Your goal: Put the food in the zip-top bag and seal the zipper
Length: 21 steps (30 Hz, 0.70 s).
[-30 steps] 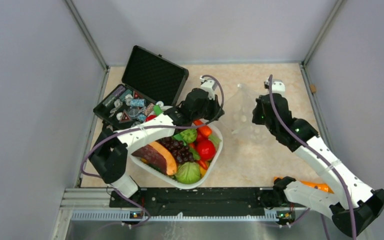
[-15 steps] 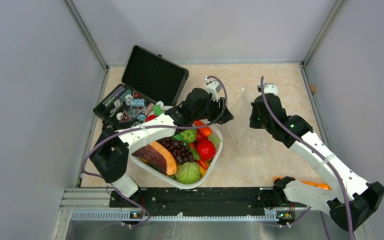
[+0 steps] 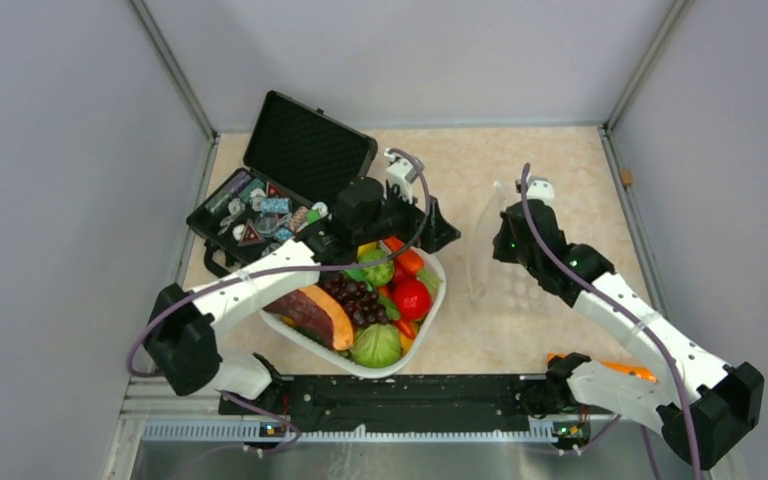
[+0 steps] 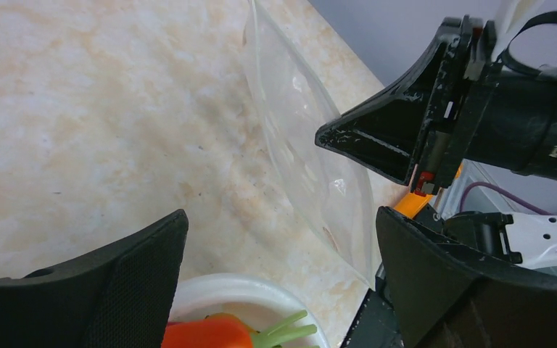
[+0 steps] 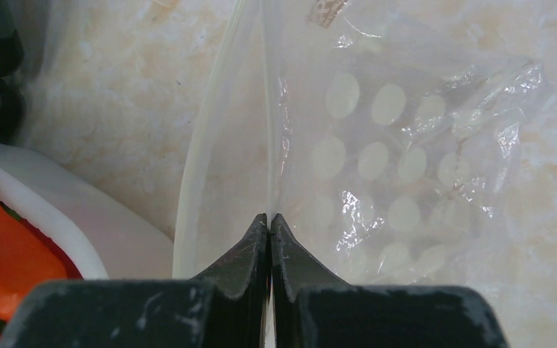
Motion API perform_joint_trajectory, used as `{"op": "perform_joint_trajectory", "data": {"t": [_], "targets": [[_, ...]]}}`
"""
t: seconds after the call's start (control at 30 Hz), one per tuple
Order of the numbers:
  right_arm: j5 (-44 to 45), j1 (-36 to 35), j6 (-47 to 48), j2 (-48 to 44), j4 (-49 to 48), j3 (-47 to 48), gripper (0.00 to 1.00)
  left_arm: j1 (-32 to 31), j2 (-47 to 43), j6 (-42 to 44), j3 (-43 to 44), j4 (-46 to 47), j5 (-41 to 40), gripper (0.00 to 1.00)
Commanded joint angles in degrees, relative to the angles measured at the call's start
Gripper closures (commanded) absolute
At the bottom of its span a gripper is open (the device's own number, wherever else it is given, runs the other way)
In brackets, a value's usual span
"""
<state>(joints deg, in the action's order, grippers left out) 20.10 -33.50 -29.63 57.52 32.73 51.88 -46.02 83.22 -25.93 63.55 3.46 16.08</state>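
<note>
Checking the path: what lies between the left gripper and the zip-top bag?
Only bare table separates the left gripper from the zip-top bag, shown in the left wrist view.

Case sits far left on the table. Basket just near-right of it, food inside. Bag right of basket, apart.

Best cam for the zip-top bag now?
Right wrist: the zip-top bag fills the frame, its edge pinched by the right end effector. Top external shows a faint clear sheet; left wrist, a translucent side.
</note>
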Motion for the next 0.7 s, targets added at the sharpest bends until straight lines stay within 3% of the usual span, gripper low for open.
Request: {"op": "perform_joint_trajectory", "data": {"t": [0.0,0.27,0.5,0.67], "targets": [[-1.56,-0.43,-1.60,-3.15,-6.72,-1.68,1.00,1.47,-5.94,1.54,-2.12,1.36,-1.99,0.01],[-2.57,-0.39,1.03,-4.62,-6.10,-1.54,1.00,3.52,-13.76,1.30,-7.72,-0.38,-5.76,0.01],[-3.89,-0.43,1.50,-6.34,-6.08,-1.26,1.00,5.75,-14.16,4.49,-4.79,-13.98,-10.24,0.01],[-4.05,-0.44,1.66,-8.01,-5.65,-1.10,1.00,5.72,-17.12,13.45,-4.57,-16.54,-2.28,0.01]]}}
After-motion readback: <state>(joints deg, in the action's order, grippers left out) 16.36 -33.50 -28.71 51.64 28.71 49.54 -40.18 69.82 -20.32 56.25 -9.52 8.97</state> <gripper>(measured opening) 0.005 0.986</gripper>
